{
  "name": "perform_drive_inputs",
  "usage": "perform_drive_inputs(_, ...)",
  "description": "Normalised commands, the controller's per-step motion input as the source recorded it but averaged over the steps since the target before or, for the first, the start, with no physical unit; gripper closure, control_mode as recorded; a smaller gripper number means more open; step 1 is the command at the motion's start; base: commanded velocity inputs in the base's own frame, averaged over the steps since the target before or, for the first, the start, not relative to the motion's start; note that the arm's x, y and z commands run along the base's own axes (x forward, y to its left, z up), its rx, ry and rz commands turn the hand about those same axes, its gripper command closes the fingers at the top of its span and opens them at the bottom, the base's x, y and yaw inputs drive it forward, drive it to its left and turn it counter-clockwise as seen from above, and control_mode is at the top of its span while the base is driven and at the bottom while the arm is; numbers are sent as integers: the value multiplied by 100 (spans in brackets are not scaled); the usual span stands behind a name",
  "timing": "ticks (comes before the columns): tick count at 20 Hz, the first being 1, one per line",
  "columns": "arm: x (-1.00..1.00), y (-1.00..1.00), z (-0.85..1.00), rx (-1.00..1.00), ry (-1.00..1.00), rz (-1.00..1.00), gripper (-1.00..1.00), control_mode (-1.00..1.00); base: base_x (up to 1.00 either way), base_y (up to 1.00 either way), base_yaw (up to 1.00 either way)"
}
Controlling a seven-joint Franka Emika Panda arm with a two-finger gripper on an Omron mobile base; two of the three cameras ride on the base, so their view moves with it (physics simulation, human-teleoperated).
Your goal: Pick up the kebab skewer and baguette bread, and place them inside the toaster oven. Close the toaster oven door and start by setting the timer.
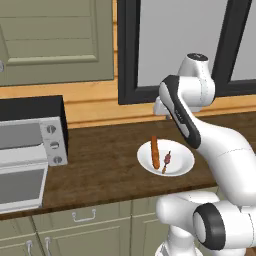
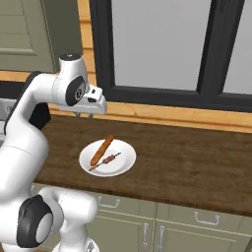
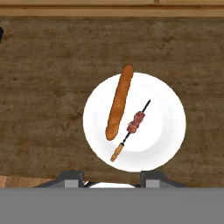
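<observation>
A white plate (image 3: 166,122) lies on the dark wooden counter, straight below my gripper (image 3: 111,179). The orange-brown baguette bread (image 3: 119,103) rests on the plate's left half, its far end reaching over the rim. Beside it lies the kebab skewer (image 3: 131,129), a thin stick with dark red chunks. The gripper (image 2: 83,115) hangs well above the plate (image 2: 125,157), fingers apart with nothing between them. Baguette (image 1: 155,152) and skewer (image 1: 167,161) lie side by side. The toaster oven (image 1: 30,107) stands at the far left, with its door (image 1: 20,184) dropped open towards the front.
Three round knobs (image 1: 55,145) sit on the oven's right panel. A dark-framed window (image 2: 157,44) and a wooden ledge run behind the counter. Cabinet drawers (image 1: 82,216) line the front below the counter edge. Bare counter (image 2: 197,157) stretches to the right of the plate.
</observation>
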Motion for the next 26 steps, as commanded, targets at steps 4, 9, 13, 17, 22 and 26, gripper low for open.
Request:
perform_drive_inputs(4, 0, 0, 0, 0, 0, 0, -100, 100, 0, 0, 0)
perform_drive_inputs(9, 0, 0, 0, 0, 0, 0, -100, 100, -42, 64, -6)
perform_drive_inputs(13, 0, 0, 0, 0, 0, 0, -100, 100, -13, 100, -17)
perform_drive_inputs(17, 0, 0, 0, 0, 0, 0, -100, 100, 44, 89, -3)
perform_drive_inputs(22, 0, 0, 0, 0, 0, 0, -100, 100, 58, 3, 4)
perform_drive_inputs(26, 0, 0, 0, 0, 0, 0, -100, 100, 53, -16, 7)
